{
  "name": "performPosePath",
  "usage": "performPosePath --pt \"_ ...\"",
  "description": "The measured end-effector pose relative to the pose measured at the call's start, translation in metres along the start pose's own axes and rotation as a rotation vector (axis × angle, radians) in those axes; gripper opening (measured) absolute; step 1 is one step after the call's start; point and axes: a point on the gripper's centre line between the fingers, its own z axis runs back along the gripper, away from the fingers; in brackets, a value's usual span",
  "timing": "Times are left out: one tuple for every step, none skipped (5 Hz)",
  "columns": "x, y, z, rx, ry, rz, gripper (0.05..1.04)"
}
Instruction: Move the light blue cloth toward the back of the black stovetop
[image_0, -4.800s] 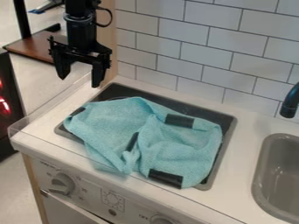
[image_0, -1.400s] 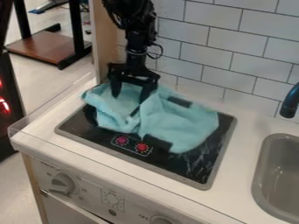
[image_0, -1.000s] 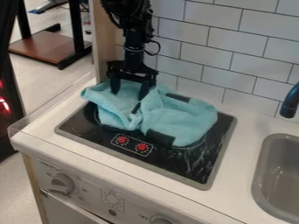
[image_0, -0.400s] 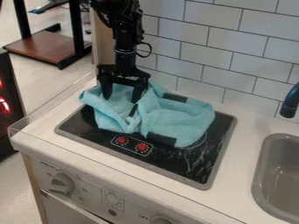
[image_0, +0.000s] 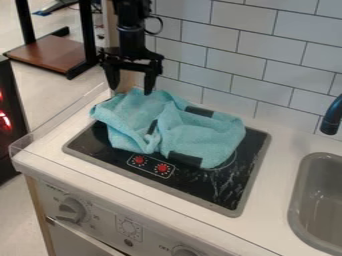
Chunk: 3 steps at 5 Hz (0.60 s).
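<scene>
The black gripper (image_0: 131, 89) hangs at the upper left, open, above the back left part of a light blue cloth (image_0: 207, 131). Its two fingertips are spread wide with nothing held between them, the right one close to the cloth's raised back edge. The cloth lies crumpled over the back of a black stovetop (image_0: 127, 162) with a grey rim, and dark patches show on it. Two red printed knobs show on the stovetop in front of the cloth.
A white tiled wall (image_0: 240, 65) rises behind the counter. At the right are a grey sink (image_0: 314, 200) and a dark faucet (image_0: 331, 117). A clear low guard (image_0: 63, 120) runs along the counter's left edge, and oven knobs (image_0: 70, 210) sit on the front.
The cloth has shifted toward the back of the stovetop, uncovering its front. The gripper came down at the cloth, then rose and moved slightly left, leaving the cloth lying there.
</scene>
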Motion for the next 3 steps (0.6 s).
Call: performPosePath --pt "-0.009 0.003 0.019 -0.022 -0.033 -0.009 0.999" --pt "-0.021 0.008 0.026 -0.037 -0.059 -0.035 0.999" --pt "-0.02 0.012 0.027 -0.037 -0.067 -0.028 0.999"
